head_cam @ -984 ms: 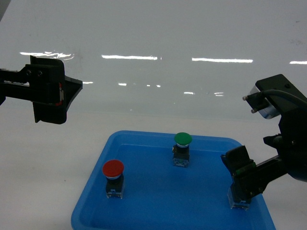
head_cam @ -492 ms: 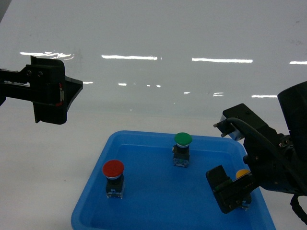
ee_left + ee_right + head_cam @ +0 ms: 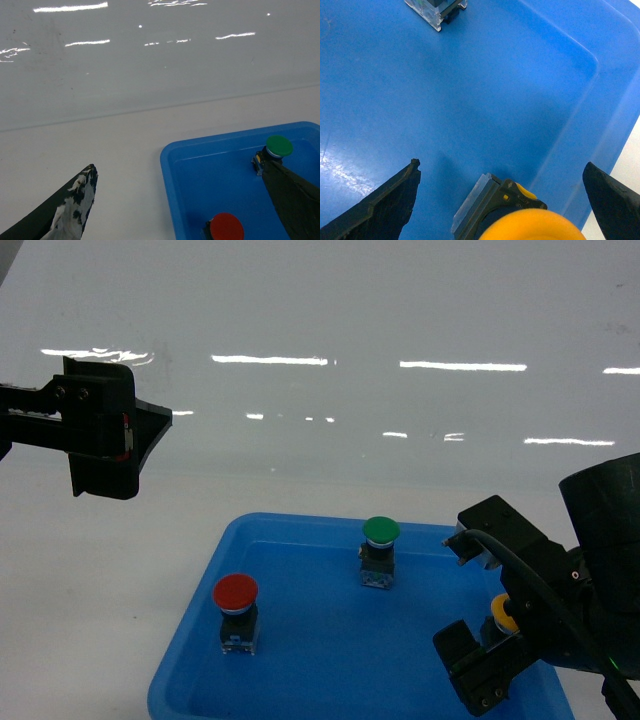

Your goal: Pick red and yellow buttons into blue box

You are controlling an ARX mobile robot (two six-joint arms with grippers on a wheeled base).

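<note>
Right end effector (image 3: 502,195) gapes around yellow button (image 3: 530,225); left end effector (image 3: 185,205) spread wide.

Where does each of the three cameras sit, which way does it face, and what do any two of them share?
Head: on the robot, slanting down at the shallow blue tray; both arms show.
Left wrist: above the table, facing the tray's corner; open left gripper fingers frame it.
Right wrist: above the tray, looking down at the yellow button between the open right gripper fingers.
Shared: head and left wrist both show the red button and green button.
</note>
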